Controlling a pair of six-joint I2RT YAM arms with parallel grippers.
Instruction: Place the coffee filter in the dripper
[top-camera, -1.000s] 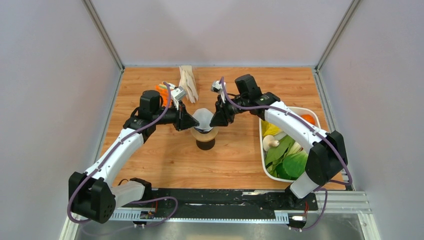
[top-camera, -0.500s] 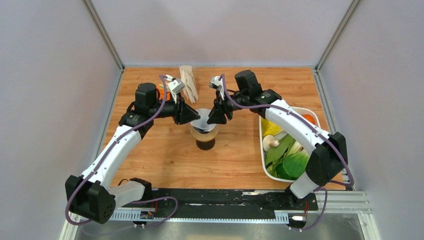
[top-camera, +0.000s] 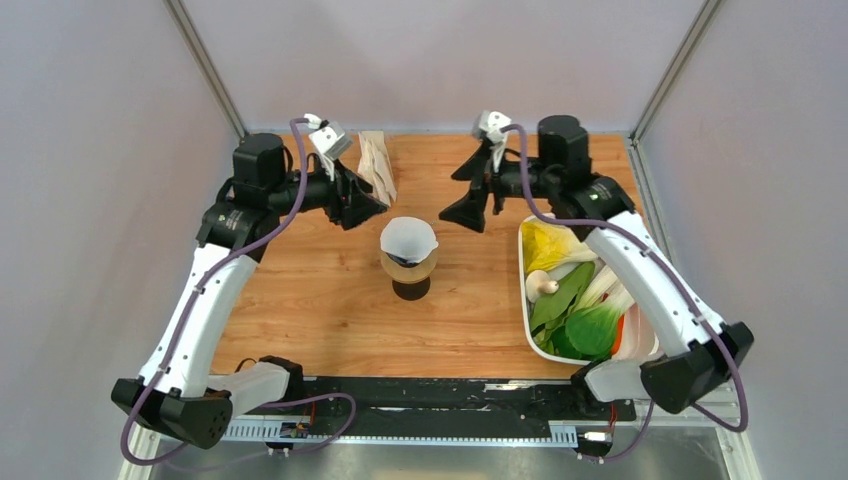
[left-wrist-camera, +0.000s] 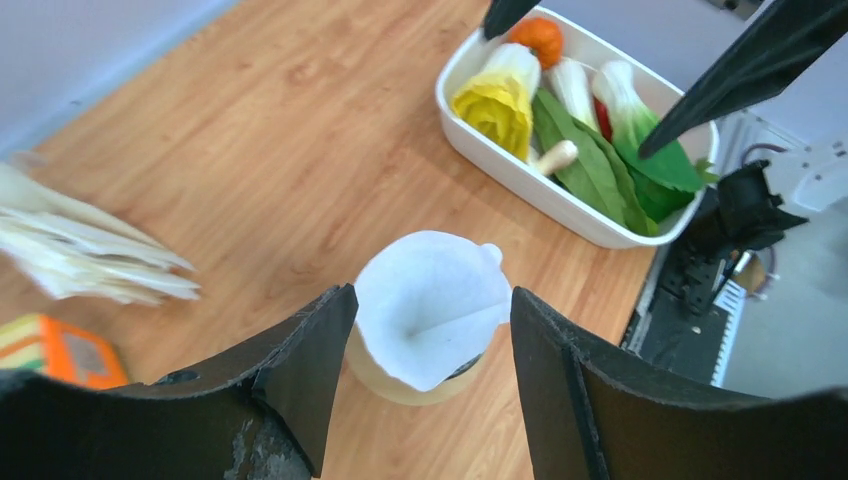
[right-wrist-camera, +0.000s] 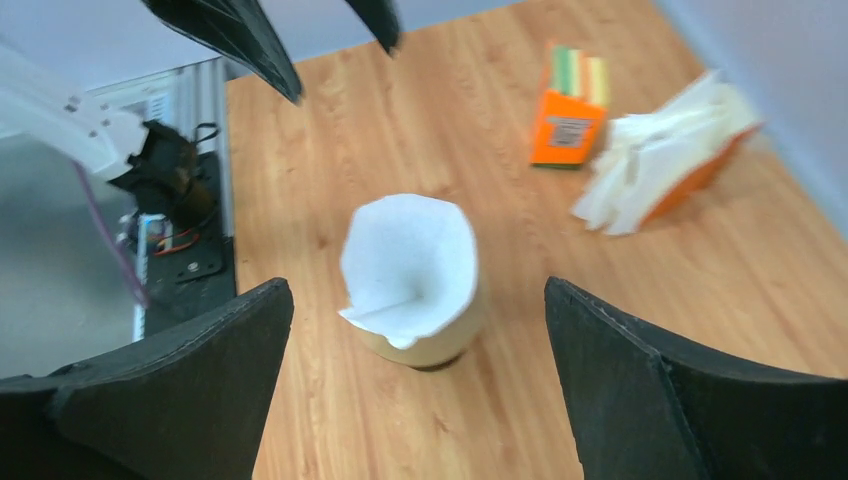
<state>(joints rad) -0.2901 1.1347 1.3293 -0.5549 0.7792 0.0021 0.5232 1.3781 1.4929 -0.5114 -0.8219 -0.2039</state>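
- Near-right corner, along the right edge: white tray (top-camera: 523, 300) of vegetables, well apart from the work.
- Centre of counter: brown pot (top-camera: 410, 288) with a tan rim, upright. The coffee filter (top-camera: 408, 238) sits on top as an open cone, mouth up. The dripper would be under the paper; cannot make it out.
- Paper stands proud of the tan rim, and 1 seam flap juts inward. Judged placed, perhaps not fully seated.
- Just beyond the pot, 1 to each side: left gripper (left-wrist-camera: 425, 300) and right gripper (right-wrist-camera: 417, 290), both spread wide, holding nothing, clear of the paper.
- Far edge: spare filters (top-camera: 378, 168) with an orange box (right-wrist-camera: 568, 110) beside them.
- Risks: the springy fold could lift or tilt the cone. A finger coming in low to press it could snag the rim, crumple the paper or tip the pot.
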